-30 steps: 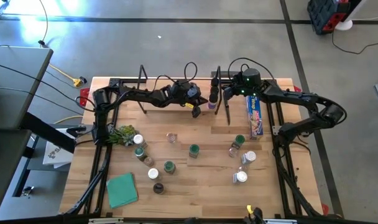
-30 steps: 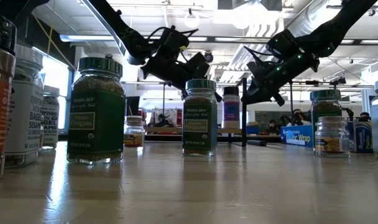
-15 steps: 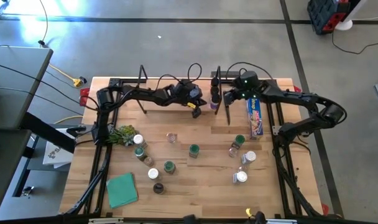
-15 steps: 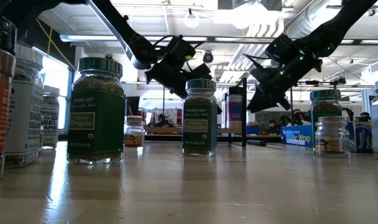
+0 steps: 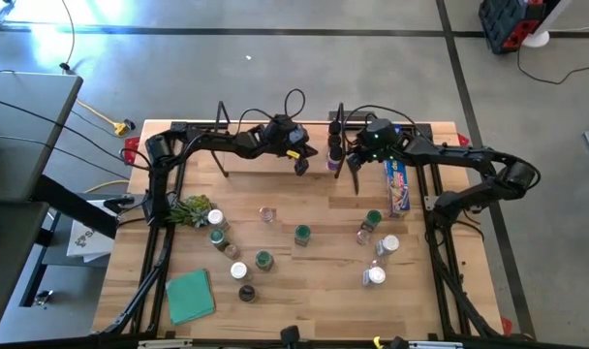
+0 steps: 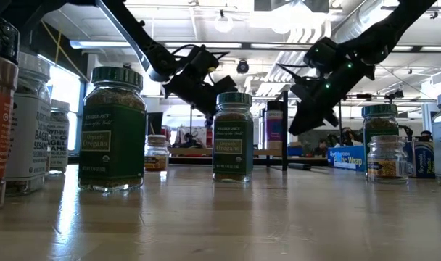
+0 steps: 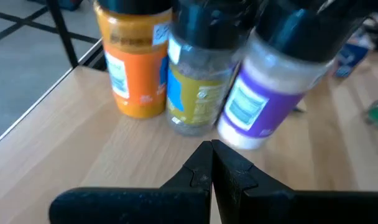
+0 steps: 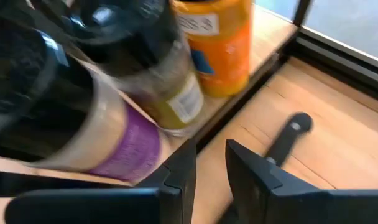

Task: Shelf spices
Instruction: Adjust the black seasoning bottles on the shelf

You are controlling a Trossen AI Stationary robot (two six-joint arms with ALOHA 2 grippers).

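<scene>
Three spice jars stand on the shelf board at its right end: an orange jar, a yellow-labelled jar and a purple-labelled jar, all with dark lids. My left gripper hovers over the board just left of them, shut and empty. My right gripper hovers to their right, beside the purple-labelled jar, fingers a little apart with nothing between them. Several more jars stand loose on the table, among them green-lidded ones.
The blue wrap box lies right of the shelf, under the right arm. A green leafy bunch and a green cloth lie on the left. The shelf's black wire frames stand at its ends. Bare wood shows at the table's middle.
My left gripper has barely moved and stays just left of the jars. My right gripper has moved a little down and toward the table's front. The three jars have stayed standing on the board.
</scene>
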